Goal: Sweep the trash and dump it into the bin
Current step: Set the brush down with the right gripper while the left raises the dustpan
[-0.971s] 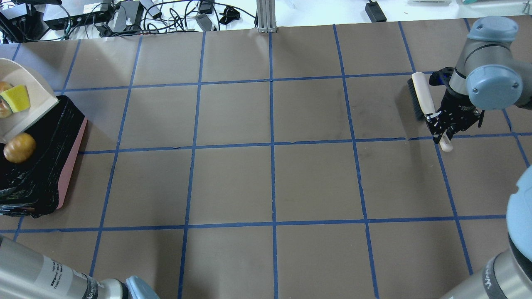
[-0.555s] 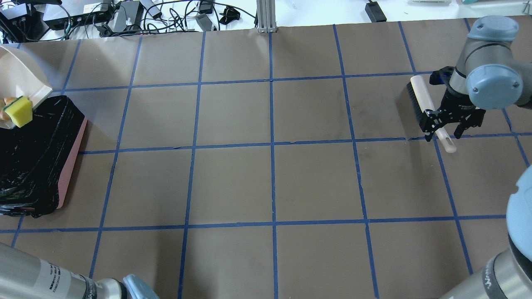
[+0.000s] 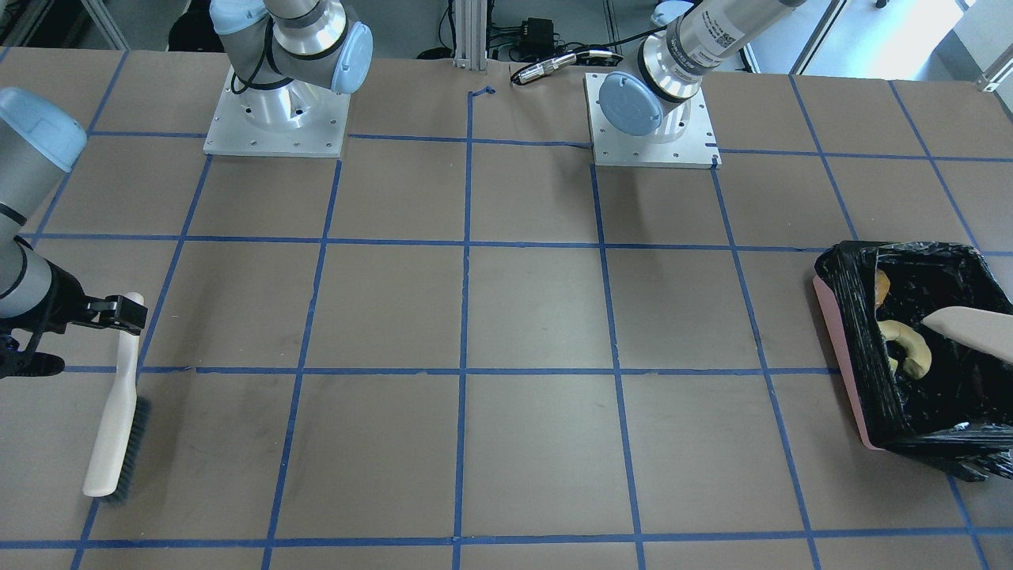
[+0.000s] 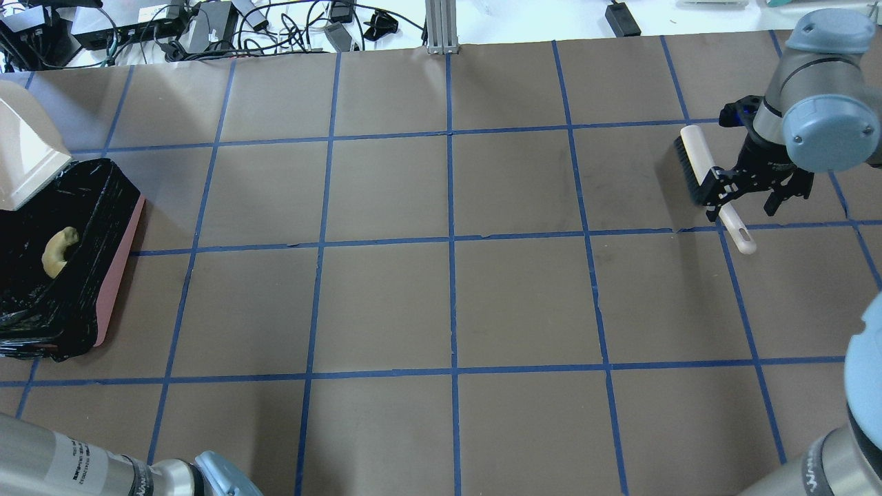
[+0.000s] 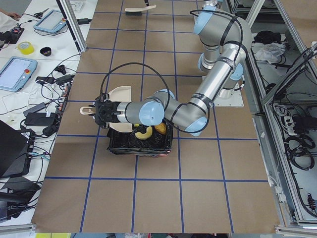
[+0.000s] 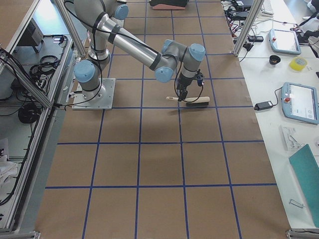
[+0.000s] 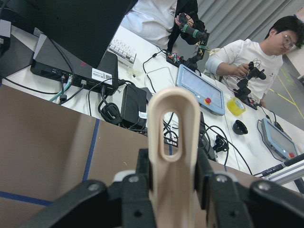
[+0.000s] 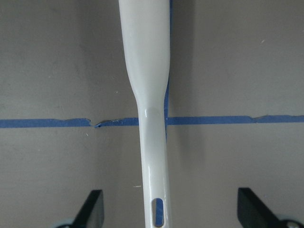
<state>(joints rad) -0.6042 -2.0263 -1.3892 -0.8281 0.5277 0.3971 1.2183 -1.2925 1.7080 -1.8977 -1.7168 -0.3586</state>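
Overhead and front cameras face each other, sharing the bin [image 4: 114, 282] and brush [image 4: 697, 157]

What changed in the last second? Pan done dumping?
The dustpan tipped further and emptied: the croissant now lies in the bin, the sponge is partly hidden. The right hand opened, leaving the brush on the table. The left hand still grips the dustpan; bin unmoved.

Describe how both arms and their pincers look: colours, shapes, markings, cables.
The left arm and right arm are silver-grey tubes joined by rounded grey housings with light-blue caps. The left arm bears a white label with black print, and a thin black cable loops along it to the wrist. The left pincer and right pincer are black, each with two fingers.
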